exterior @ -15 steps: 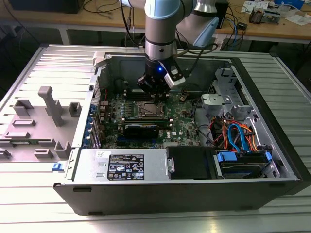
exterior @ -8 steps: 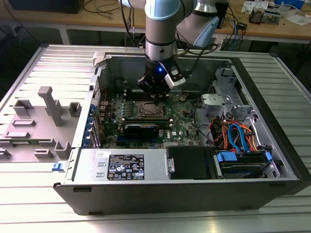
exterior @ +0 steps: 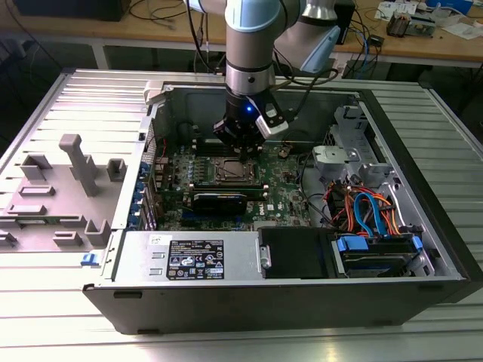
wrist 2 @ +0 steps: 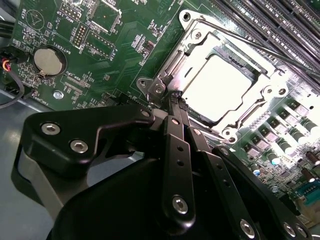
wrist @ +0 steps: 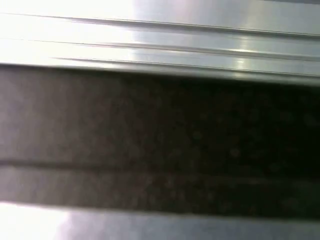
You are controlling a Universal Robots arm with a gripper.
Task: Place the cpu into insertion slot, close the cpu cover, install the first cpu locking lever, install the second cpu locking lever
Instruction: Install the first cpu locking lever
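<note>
The gripper [wrist 2: 176, 102] has its 2 fingers [wrist 2: 176, 165] pressed together, with nothing between them, and the tips rest at a corner of the cover [wrist 2: 197, 47], near a hinge screw. In the exterior view the gripper [exterior: 240, 147] stands just above the slot [exterior: 232, 172], inside the open case [exterior: 423, 219].

The cpu [wrist 2: 217, 86] lies already in the slot, and the cover is down flat around it, so only its bright top shows through the cut-out. A thin lever [wrist 2: 260, 47] runs along one side of the cover; I cannot tell if it is hooked.

I think the main risk is a slip. The closed tips are narrow and the metal is smooth, so a push not well aligned may slide them off the corner onto the green board [wrist 2: 100, 65] and scratch small parts. A lever released too early may spring back up. Too strong a push may also load the cpu unevenly.

The case holds the board, a black card [exterior: 219, 200] and coloured cables [exterior: 366, 207].
</note>
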